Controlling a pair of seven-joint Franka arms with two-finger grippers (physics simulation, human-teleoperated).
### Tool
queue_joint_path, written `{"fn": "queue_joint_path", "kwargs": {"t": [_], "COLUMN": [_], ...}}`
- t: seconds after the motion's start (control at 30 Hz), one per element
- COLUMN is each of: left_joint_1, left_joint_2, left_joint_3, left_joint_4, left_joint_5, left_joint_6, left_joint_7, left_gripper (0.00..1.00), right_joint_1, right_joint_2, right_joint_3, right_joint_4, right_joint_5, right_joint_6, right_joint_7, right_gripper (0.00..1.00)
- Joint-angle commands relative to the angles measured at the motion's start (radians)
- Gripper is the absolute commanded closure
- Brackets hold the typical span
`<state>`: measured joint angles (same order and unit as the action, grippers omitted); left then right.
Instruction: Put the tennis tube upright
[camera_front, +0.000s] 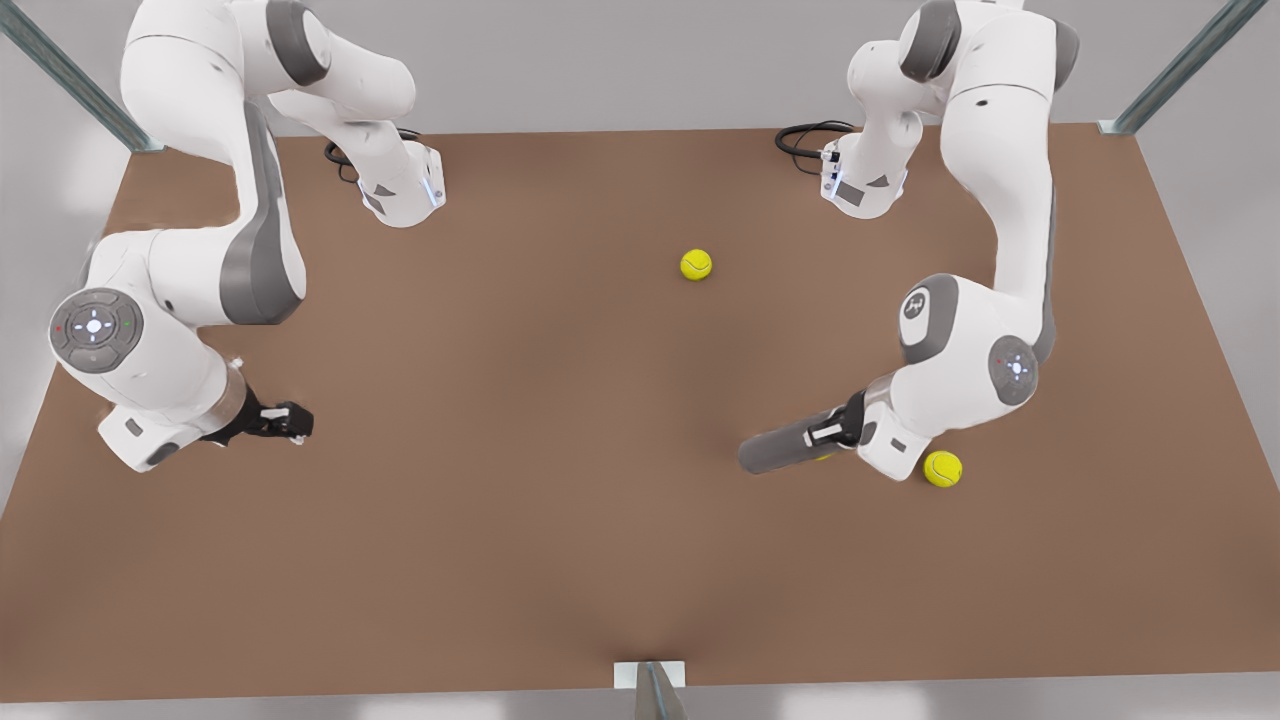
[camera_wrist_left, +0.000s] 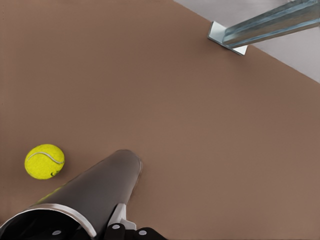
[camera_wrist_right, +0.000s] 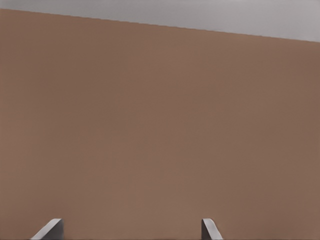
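Note:
The tennis tube (camera_front: 785, 452) is a dark grey cylinder held on its side above the brown table, at the front view's right. My left gripper (camera_front: 832, 432) is shut on the tube's wall at its silvery-rimmed open end (camera_wrist_left: 60, 212). One finger (camera_wrist_left: 117, 222) is outside the wall and the other is inside. The left gripper (camera_wrist_left: 92, 229) looks along the tube (camera_wrist_left: 100, 185) toward its far closed end. My right gripper (camera_front: 296, 421) waits low over bare table at the front view's left. In the right wrist view the right gripper (camera_wrist_right: 130, 232) is open, with nothing between its fingertips (camera_wrist_right: 50, 230).
A tennis ball (camera_front: 696, 264) lies mid-table toward the back. Another ball (camera_front: 942, 468) sits just beyond the left arm's wrist. A ball (camera_wrist_left: 45, 161) lies under the tube. A metal frame post (camera_wrist_left: 265, 30) stands at the table edge, and another post (camera_front: 655, 690) at the front edge.

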<state>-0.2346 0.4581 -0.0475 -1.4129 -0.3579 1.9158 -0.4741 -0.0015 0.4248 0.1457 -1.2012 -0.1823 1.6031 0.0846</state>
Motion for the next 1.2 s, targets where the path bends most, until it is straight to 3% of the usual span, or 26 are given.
{"fn": "queue_joint_path", "kwargs": {"t": [0.0,0.07,0.37,1.17], "left_joint_1": [0.000,0.001,0.023,0.058], "left_joint_2": [-0.002,-0.009,-0.006,0.100], "left_joint_3": [0.000,0.002,0.006,0.002], "left_joint_4": [0.000,0.029,0.034,0.012], "left_joint_5": [0.077,0.151,0.430,0.424], "left_joint_6": [0.000,0.000,-0.006,-0.005], "left_joint_7": [-0.006,-0.055,-0.060,-0.066], "left_gripper": [0.79,0.79,0.79,0.79], "right_joint_1": [0.000,-0.074,-0.063,-0.066], "right_joint_2": [0.002,0.000,0.000,0.000], "right_joint_3": [0.000,0.002,0.003,0.006], "right_joint_4": [0.000,-0.001,-0.041,-0.041], "right_joint_5": [0.000,0.018,0.006,0.001], "right_joint_6": [0.000,0.000,-0.017,-0.019], "right_joint_7": [0.000,-0.005,0.003,0.003], "right_gripper": [0.00,0.00,0.00,0.00]}}
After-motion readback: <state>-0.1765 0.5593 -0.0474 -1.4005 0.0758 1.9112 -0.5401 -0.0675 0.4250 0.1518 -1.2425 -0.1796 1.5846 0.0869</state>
